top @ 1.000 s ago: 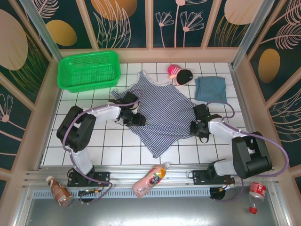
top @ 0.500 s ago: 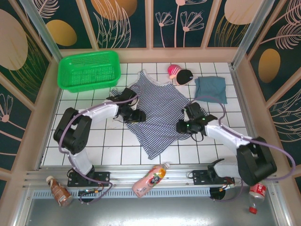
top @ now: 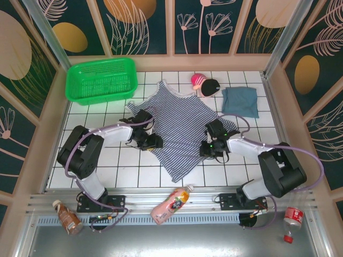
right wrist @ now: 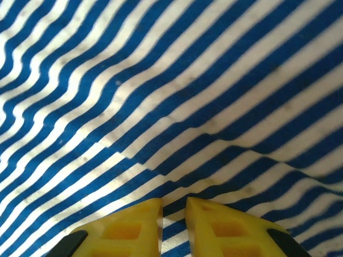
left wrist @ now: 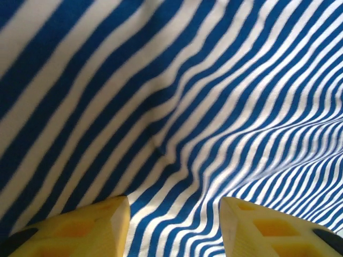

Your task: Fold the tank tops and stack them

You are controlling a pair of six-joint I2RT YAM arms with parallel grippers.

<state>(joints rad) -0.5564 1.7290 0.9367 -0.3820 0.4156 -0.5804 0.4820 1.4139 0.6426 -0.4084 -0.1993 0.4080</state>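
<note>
Two sides of the striped top (top: 179, 128), mid-frame on the counter (top: 123, 166), lie under my arms: left gripper (top: 151, 142) half open over the left edge, right gripper (top: 206, 149) pinching the right edge.

No legible txt, labels or nos. anywhere.

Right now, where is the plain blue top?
Top view: the blue-grey tank top lies folded at the far right, beside the pink-and-black toy, beyond the striped tank top.
</note>
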